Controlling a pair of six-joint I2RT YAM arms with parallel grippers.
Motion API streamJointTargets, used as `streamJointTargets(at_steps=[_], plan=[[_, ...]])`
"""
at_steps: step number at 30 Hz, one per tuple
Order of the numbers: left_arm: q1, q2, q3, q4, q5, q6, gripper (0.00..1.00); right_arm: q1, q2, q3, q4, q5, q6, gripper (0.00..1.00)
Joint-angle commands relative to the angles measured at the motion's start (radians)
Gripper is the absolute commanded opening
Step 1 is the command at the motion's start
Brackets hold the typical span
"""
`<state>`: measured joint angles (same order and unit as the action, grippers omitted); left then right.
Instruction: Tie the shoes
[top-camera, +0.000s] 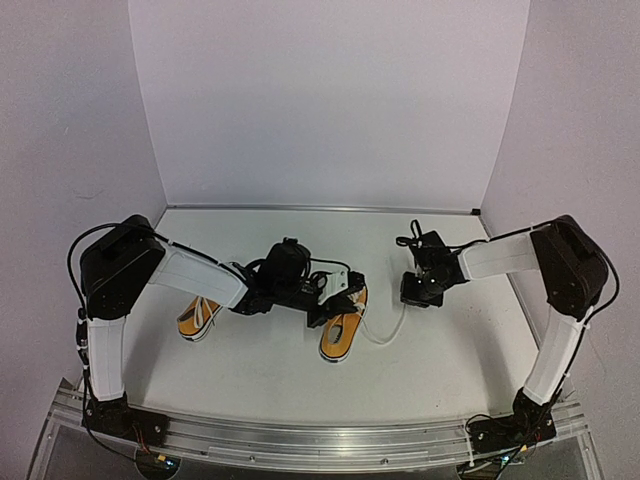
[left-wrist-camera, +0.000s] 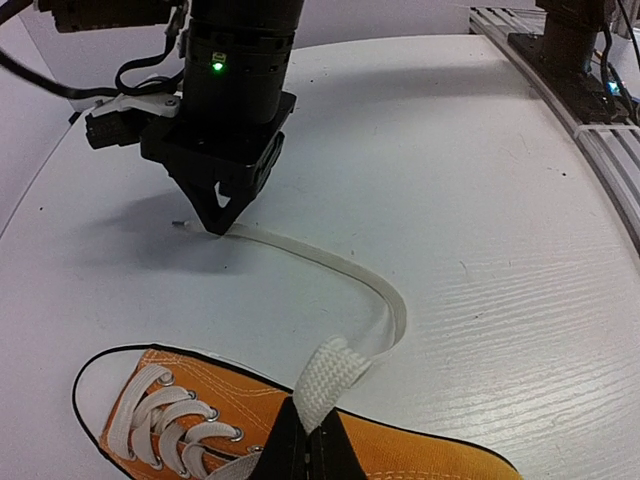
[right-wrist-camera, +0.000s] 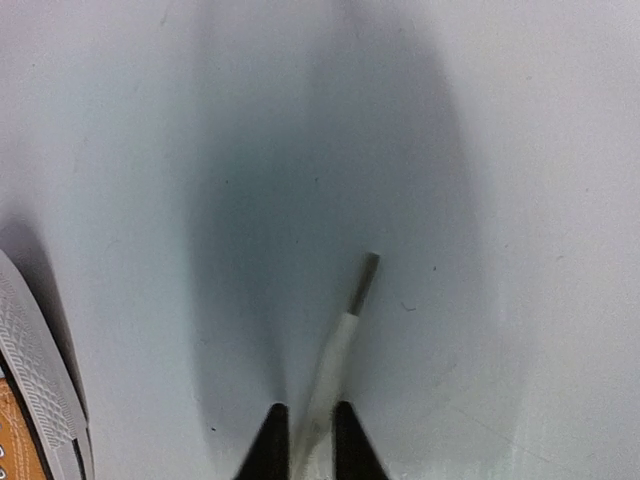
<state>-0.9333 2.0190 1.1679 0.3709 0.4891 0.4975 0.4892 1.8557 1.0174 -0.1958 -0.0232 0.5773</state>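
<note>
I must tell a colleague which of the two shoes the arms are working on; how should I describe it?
On the white table, look near the middle, at the tip of the left arm. An orange sneaker lies there. Unlike the other sneaker, further left and partly under that arm, its white lace stretches across the table to the right arm's fingers.

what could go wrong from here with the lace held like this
The right end effector pinches the lace close to its aglet, so a tug could slip it free. The left end effector grips the same lace just above the shoe; nothing pins that shoe, so pulling may drag it.
</note>
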Motion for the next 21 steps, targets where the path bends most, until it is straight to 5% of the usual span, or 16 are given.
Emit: streamJointTargets(at_steps=[1,13,21], plan=[[-0.006,-0.050,-0.007,-0.038,0.017,0.065,0.00,0.002,0.093,0.006,-0.097,-0.080,-0.055,0.00],[-0.024,-0.114,-0.115,0.036,-0.024,0.177,0.00,-0.002,-0.125,0.217,-0.105,-0.268,-0.208,0.00],[-0.048,-0.122,-0.140,0.026,-0.093,0.278,0.00,0.044,-0.116,0.409,-0.105,-0.454,-0.220,0.00]])
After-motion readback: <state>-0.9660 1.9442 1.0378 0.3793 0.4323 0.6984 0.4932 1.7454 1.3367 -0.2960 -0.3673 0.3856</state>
